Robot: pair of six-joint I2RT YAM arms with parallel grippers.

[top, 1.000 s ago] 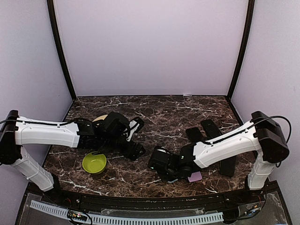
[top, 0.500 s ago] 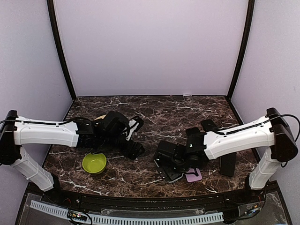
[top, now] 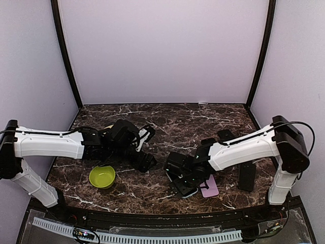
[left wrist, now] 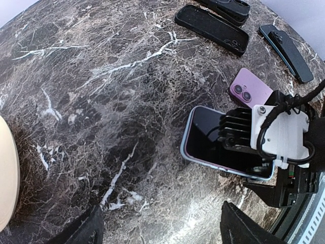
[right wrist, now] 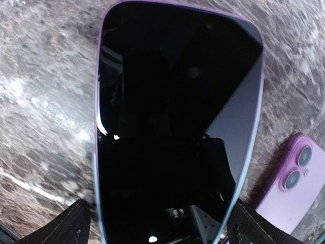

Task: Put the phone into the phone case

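Your right pincer point(right wrist: 160, 218) sits low over the phone point(left wrist: 205, 137), one finger close beside each long edge. That looks like a stance for steadying or shifting it on the marble table point(left wrist: 101, 101). Whether the pads actually press those edges cannot be told. The phone lies flat directly beneath this pincer, screen up: glossy black glass, rounded corners, a thin pale lilac-blue rim. Just beside the pincer lies a purple piece with twin lenses point(left wrist: 250, 88), either a case or a second phone. The black phone cases point(left wrist: 210, 23) lie well beyond it. Your left pincer point(left wrist: 162, 223) hangs released with nothing between its fingers, facing the phone, probably ready to assist.
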